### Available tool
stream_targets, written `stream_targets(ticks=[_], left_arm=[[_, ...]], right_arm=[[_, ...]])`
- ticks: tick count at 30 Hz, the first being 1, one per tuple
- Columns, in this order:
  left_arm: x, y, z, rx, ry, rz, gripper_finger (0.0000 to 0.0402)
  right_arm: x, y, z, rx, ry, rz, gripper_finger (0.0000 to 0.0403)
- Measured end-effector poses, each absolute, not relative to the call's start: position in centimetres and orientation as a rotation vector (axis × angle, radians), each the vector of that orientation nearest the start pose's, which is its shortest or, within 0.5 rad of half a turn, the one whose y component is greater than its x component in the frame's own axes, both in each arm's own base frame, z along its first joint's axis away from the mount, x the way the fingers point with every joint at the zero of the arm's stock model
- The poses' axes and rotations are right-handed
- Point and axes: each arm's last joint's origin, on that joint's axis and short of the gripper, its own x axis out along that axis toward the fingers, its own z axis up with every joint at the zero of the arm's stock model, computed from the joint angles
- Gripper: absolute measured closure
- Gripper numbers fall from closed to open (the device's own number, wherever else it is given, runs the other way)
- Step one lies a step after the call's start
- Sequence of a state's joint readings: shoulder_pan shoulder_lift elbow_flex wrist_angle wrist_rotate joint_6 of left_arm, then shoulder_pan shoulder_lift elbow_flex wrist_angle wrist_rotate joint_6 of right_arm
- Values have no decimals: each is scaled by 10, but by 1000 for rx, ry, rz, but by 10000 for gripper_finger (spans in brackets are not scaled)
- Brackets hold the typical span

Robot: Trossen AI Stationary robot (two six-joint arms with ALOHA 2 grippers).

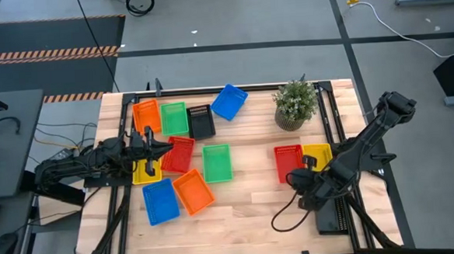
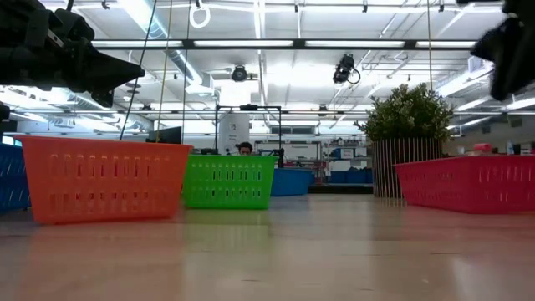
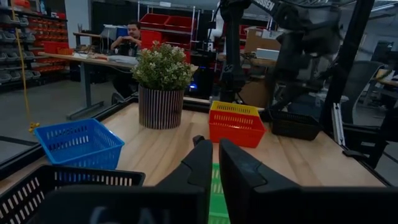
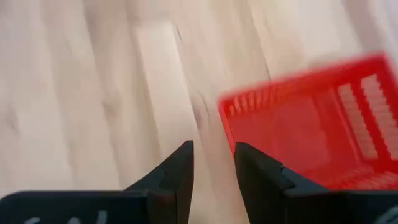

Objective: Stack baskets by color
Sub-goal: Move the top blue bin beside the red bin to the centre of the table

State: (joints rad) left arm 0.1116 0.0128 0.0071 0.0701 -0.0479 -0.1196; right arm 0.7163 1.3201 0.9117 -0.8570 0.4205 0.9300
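Observation:
Small slotted baskets lie spread on the wooden table. A red basket and a yellow basket sit side by side at the right. At the left stand orange, green, black, blue, red, yellow, green, orange and blue baskets. My right gripper hangs open and empty above bare wood, just beside the near end of the right red basket. My left gripper waits level over the left group, shut and empty.
A potted plant stands at the far right of the table, behind the red and yellow pair. Bare wood lies in the middle and along the near edge. A person sits at a desk in the room beyond.

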Motion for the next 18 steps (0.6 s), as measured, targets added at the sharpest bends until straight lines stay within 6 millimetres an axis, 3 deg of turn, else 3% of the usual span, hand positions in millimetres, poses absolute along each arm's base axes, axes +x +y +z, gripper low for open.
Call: stream_targets(ticks=[8, 14, 18], left_arm=[[97, 12, 172, -118, -74, 156, 368], [97, 12, 172, -118, -74, 156, 371], [97, 12, 172, -117, -73, 156, 366]], right_arm=[[209, 142, 227, 177, 727, -275, 282], [224, 109, 224, 278, 705, -471, 284], [249, 83, 226, 227, 671, -458, 285]])
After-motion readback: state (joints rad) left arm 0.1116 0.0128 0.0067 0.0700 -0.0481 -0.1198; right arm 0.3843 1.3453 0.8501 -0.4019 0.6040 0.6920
